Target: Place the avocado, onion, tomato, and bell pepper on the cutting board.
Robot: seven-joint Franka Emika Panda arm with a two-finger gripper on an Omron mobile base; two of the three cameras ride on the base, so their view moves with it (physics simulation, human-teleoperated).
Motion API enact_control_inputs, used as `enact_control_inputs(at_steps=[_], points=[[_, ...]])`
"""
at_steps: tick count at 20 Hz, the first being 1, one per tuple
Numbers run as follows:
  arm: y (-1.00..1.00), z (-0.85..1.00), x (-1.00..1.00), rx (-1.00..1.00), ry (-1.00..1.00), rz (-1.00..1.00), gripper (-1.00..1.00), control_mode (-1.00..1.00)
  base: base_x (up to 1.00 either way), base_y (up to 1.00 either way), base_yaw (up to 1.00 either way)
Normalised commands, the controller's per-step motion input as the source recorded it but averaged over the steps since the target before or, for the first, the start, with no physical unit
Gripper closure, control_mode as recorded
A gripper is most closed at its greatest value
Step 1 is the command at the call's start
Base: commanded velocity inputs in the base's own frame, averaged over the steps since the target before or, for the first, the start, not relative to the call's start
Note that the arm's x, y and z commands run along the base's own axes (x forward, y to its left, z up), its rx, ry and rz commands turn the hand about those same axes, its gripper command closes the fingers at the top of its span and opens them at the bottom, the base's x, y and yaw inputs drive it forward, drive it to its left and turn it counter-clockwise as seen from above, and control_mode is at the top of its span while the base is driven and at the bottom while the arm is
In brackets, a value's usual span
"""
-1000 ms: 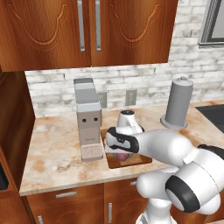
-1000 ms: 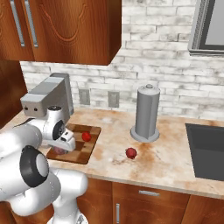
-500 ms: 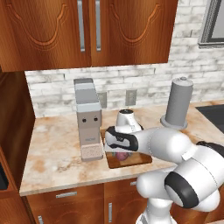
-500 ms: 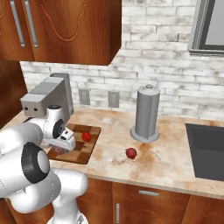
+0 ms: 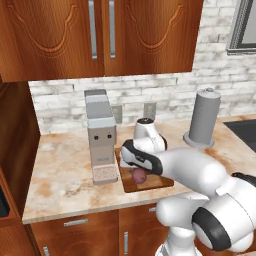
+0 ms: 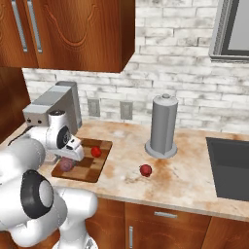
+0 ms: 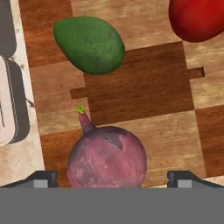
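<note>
Hand view placed the onion point(image 7: 106, 155) low centre on the cutting board point(image 7: 144, 94), below the avocado point(image 7: 89, 43) at upper left. Your gripper point(image 7: 112, 177) stood released, tips spread wide of the onion. You needed to lift straight up, then fetch the red item point(image 6: 145, 169) on the table point(image 6: 194, 177).

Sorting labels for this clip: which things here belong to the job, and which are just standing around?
Job: cutting board, avocado, onion, red item on the board, red item on the counter.
Bystanders: coffee machine, grey canister, sink.
</note>
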Motion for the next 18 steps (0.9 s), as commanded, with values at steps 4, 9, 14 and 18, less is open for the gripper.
enact_control_inputs(at_steps=[4, 9, 14, 18], points=[[-0.45, 0.72, -0.03, -0.02, 0.00, 0.00, -1.00, -1.00, 0.00, 0.00, 0.00], [-0.82, 0.61, 0.00, 0.00, 0.01, -0.07, -1.00, -1.00, 0.00, 0.00, 0.00], [-0.93, 0.31, 0.00, 0.00, 0.06, -0.09, -1.00, -1.00, 0.00, 0.00, 0.00], [-0.95, 0.07, 0.00, 0.00, 0.07, -0.07, -1.00, -1.00, 0.00, 0.00, 0.00]])
